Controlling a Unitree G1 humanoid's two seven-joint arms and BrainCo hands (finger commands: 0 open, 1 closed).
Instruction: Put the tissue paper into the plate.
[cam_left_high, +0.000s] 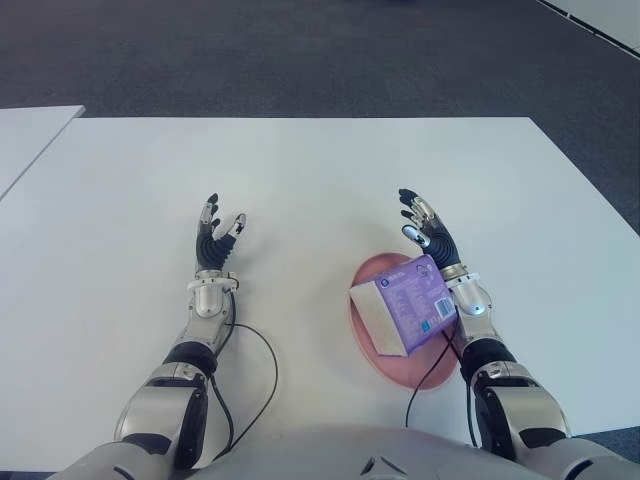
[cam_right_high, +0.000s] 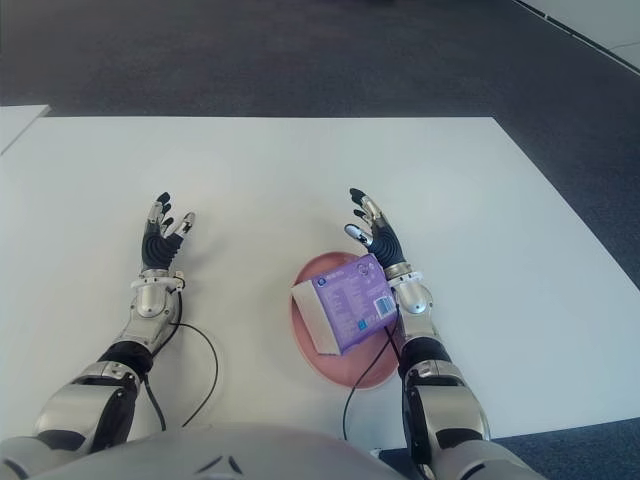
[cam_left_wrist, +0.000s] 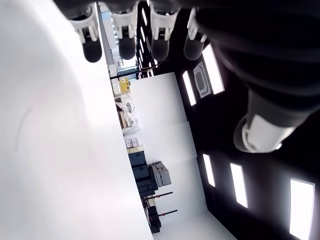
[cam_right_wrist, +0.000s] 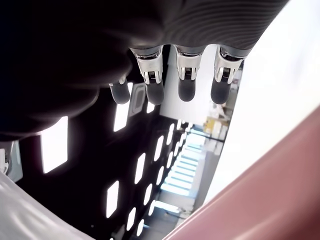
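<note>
A purple tissue paper pack (cam_left_high: 410, 305) lies tilted in the pink plate (cam_left_high: 372, 356) on the white table, right of centre near the front edge. My right hand (cam_left_high: 424, 229) stands just beyond the pack's far right corner, palm turned inward, fingers (cam_right_wrist: 182, 80) stretched out and holding nothing. Its wrist shows right beside the pack's right edge. My left hand (cam_left_high: 216, 238) is well to the left of the plate, fingers (cam_left_wrist: 125, 42) spread and empty. The plate's rim (cam_right_wrist: 270, 180) fills a corner of the right wrist view.
The white table (cam_left_high: 300, 170) reaches far ahead and to both sides. A second white table edge (cam_left_high: 30, 130) shows at the far left. Black cables (cam_left_high: 250, 380) trail from both forearms over the near table. Dark carpet lies beyond.
</note>
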